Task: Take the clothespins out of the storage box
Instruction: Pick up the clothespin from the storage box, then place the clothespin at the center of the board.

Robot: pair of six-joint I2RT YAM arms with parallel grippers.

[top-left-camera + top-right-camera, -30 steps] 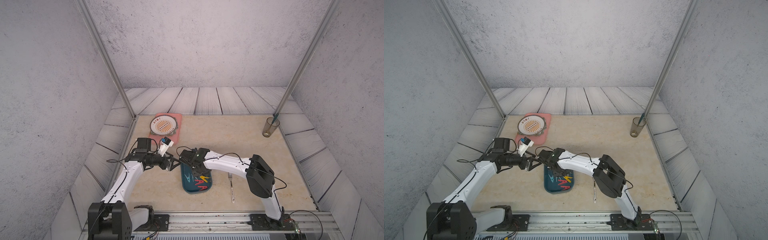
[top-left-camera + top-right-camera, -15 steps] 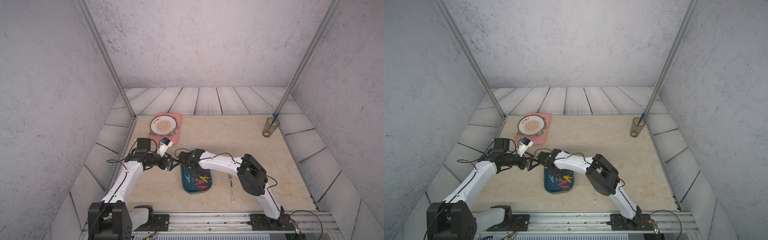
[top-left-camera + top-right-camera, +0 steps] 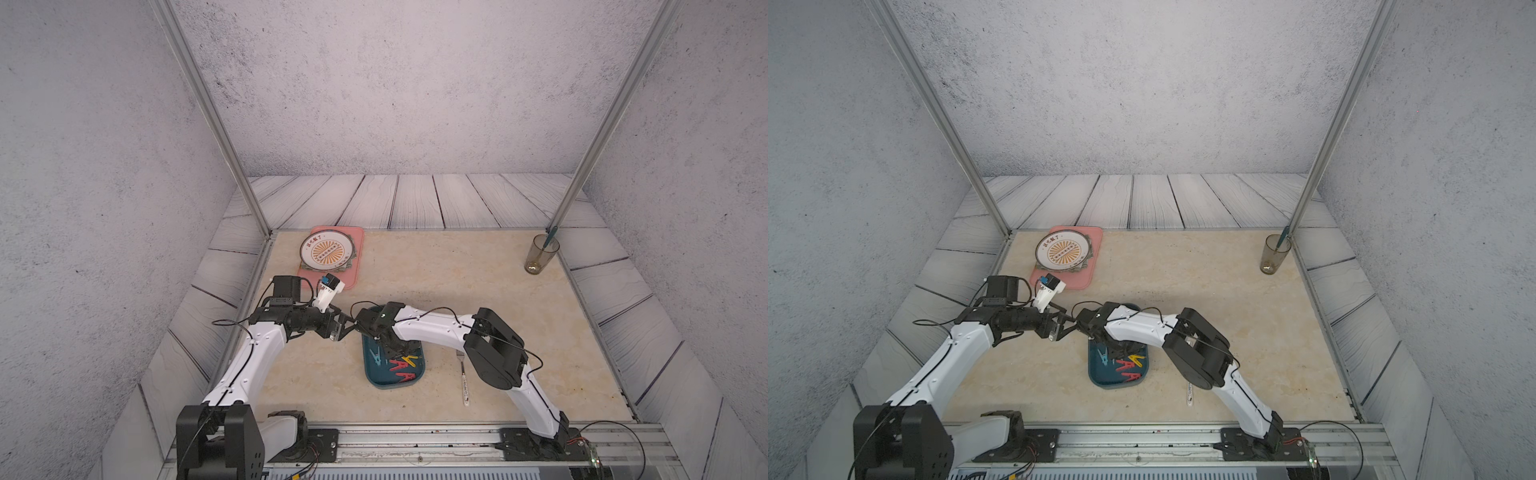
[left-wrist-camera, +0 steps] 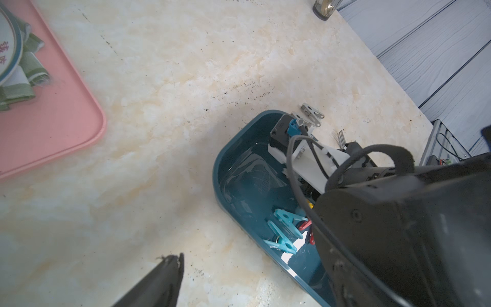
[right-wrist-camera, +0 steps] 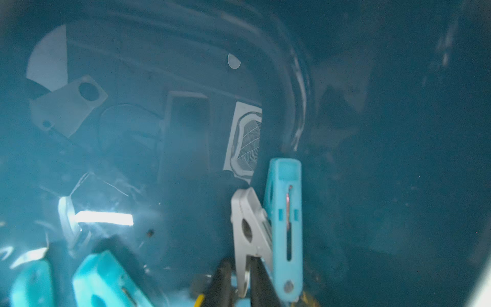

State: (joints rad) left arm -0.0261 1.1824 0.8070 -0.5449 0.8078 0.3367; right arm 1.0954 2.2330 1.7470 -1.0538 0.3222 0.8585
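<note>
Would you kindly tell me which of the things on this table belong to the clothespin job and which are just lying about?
Part of the job: storage box, clothespins in it, grey clothespin in the right gripper, loose grey clothespin outside the box.
Just lying about: pink tray, plate, green cloth under it, fork, glass.

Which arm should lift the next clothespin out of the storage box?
Right. The right gripper is already down inside the storage box, fingers closed on a grey clothespin. The left gripper hovers open and empty over the table outside the box's rim.
</note>
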